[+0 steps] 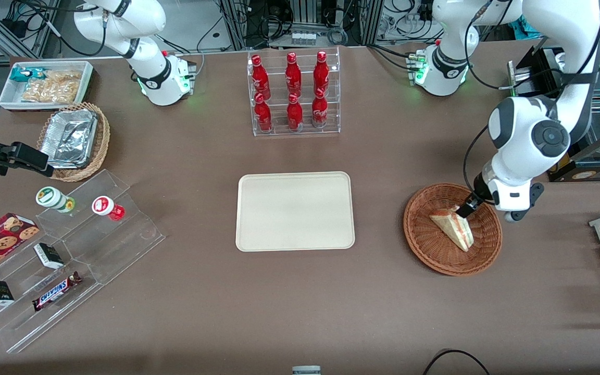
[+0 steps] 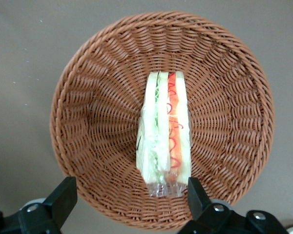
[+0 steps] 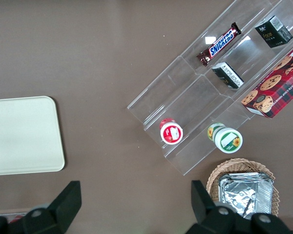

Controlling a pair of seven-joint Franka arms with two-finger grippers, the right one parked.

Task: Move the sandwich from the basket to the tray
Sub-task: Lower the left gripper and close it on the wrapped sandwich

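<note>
**One wedge, lying below and ahead of two spread fingers**

One small triangular sandwich (image 2: 164,131) of pale white bread, with green and red-orange filling on its cut edge, lies inside the round reddish-brown woven wicker basket (image 1: 425,245). The basket stands toward the working arm's end of the table, well apart from the flat cream-beige rectangular plastic tray (image 1: 295,211), which has nothing on it.

The left arm's two-finger gripper (image 2: 131,195) hangs directly above the basket, over the end of the sandwich that points to the wrist. Its black fingers (image 2: 63,196) are spread wide and hold nothing. One finger stands well clear of the bread; the other lines up with the corner of the red-filling slice in the wrist view, though I cannot tell if it touches.

The relation that matters, I judge, is this: in the wrist view the long axis of the wedge runs away from the gripper, and the line between the two fingers crosses this axis. So the fingers face the two flat bread sides, which is the good direction for closing. However, the sandwich is not centred between them; it lies nearer to one finger. Probably the gripper should shift a little sideways and descend before it closes, otherwise one finger may push the wedge across the basket floor.
</note>
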